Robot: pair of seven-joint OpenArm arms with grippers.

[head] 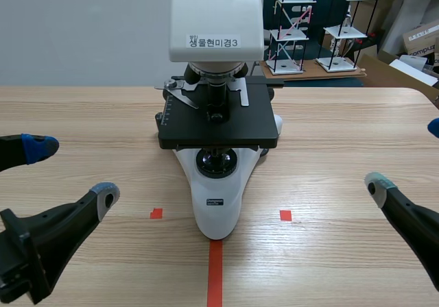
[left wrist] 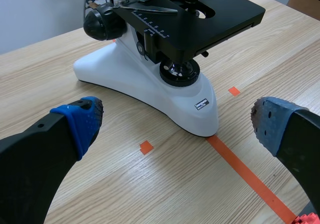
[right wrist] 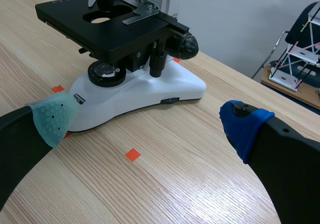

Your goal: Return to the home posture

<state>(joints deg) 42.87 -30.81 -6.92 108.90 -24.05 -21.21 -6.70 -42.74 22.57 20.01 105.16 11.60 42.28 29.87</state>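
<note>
Centred on the table [head: 343, 129], the microscope [head: 218, 183] stands untouched. Near left and near right, the left gripper [head: 72, 173] and right gripper [head: 406, 155] sit spread wide and empty, well apart from it, a placement matching the home posture.

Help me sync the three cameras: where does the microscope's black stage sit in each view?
Scene view: stage centred, under the white head.
Left wrist view: stage ahead of the left pincer, over the white base.
Right wrist view: stage ahead of the right pincer, over the base.
Shared landmark: the base's small dark label.
</note>
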